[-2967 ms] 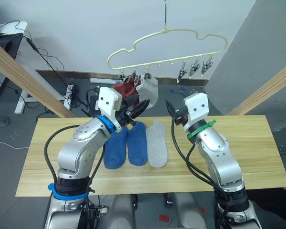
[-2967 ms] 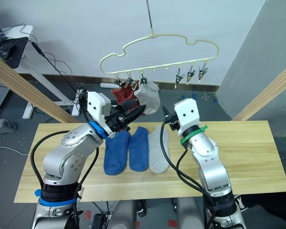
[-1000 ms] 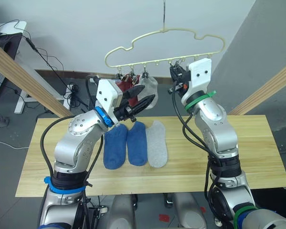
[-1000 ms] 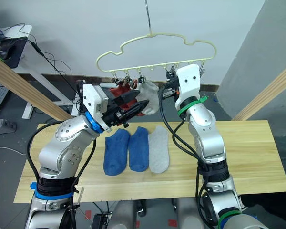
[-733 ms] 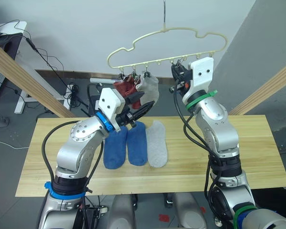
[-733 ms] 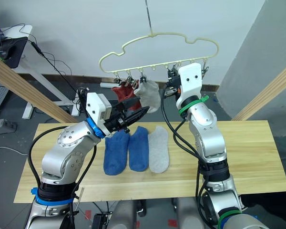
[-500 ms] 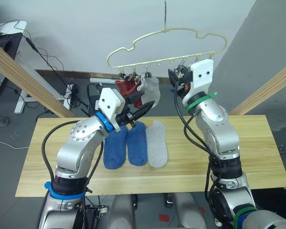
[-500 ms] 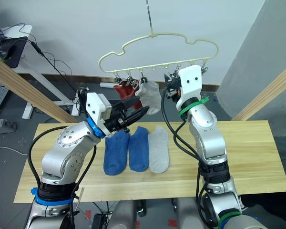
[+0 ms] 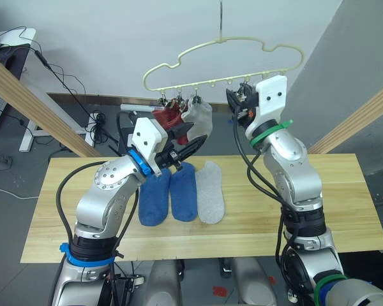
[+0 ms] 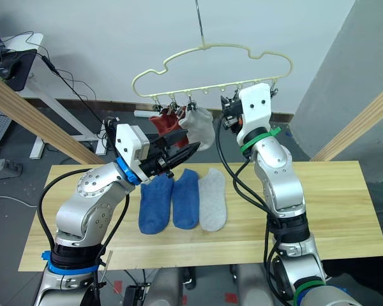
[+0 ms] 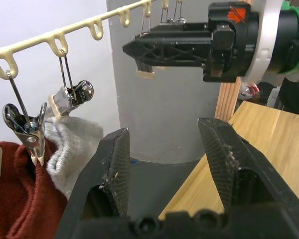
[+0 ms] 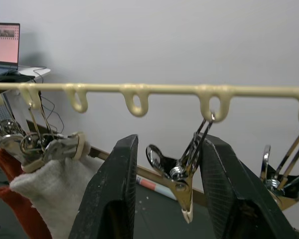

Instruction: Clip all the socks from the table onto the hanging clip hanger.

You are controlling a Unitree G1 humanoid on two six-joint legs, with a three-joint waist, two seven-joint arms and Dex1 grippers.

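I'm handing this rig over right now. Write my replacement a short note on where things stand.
Left gripper: open, empty, raised above the table below the hung socks.
Right gripper: open, around a free clip on the hanger.
Done: two red socks and one grey sock clipped at the hanger's left end.
Left: two blue socks and a grey one lie flat on the table.
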